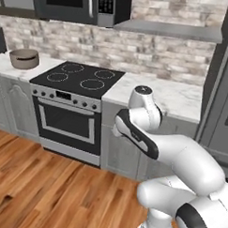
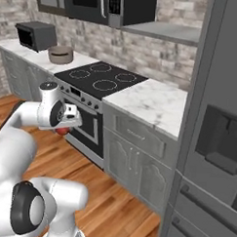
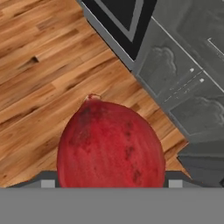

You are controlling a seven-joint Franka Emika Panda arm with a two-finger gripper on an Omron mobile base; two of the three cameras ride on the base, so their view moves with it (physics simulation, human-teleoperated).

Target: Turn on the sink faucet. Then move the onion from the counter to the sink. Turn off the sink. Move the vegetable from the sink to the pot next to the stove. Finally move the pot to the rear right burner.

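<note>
Left base view: the wood floor (image 1: pixel 47 178) lies open before the oven, the counter (image 1: pixel 170 97) edge runs past one stovetop (image 1: pixel 80 77) with four burners, one pot (image 1: pixel 24 58) beside it. The gripper (image 2: pixel 66 125), jaws closed, clasps the single onion (image 3: pixel 111 146) above the floor.

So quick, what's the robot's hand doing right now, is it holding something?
Gripper: closed on the onion, carried above the wooden floor in front of the oven.
</note>
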